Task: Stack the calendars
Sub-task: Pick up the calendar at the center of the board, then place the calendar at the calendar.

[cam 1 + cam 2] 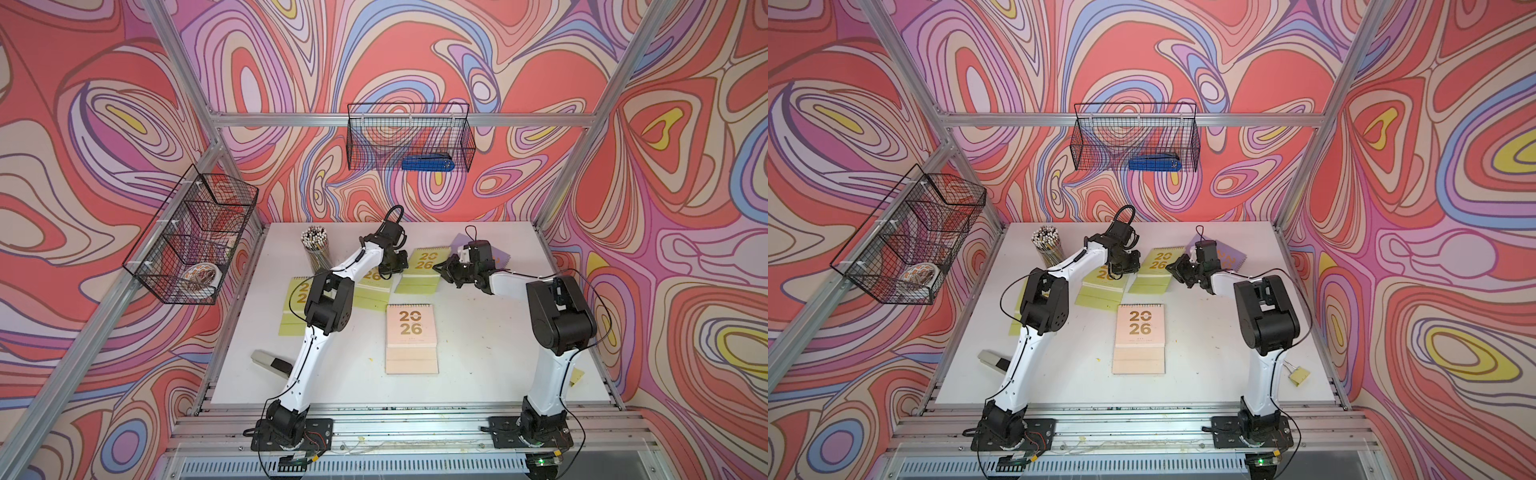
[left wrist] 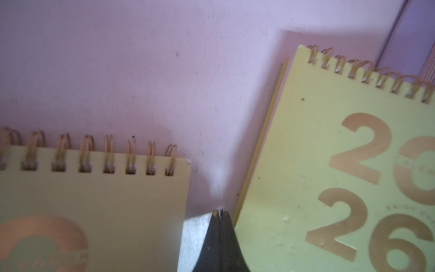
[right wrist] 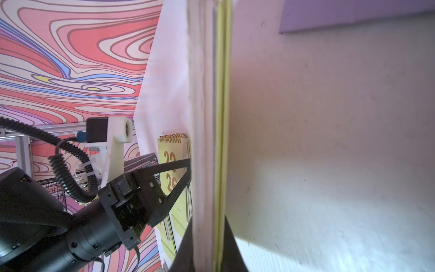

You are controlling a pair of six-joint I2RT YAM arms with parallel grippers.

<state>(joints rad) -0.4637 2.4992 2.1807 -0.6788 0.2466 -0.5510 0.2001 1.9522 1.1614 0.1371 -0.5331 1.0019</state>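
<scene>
Matte black fingers (image 3: 233, 254) of the right gripper (image 3: 209, 221) are clamped on a yellow-green calendar (image 1: 419, 274), seen edge-on: a pale page block between thin card covers. The left gripper (image 2: 220, 213) is held shut on nothing, its pointed tips set between that calendar and a second yellow-green calendar (image 2: 94, 212); both are bound with gold wire coils. A peach calendar (image 1: 411, 332) is laid flat, cover up, on the white table (image 1: 478, 353). A third yellow-green calendar (image 1: 291, 320) is partly hidden by the left arm (image 1: 328, 299); a lavender calendar (image 1: 501, 261) is glimpsed behind the right gripper.
</scene>
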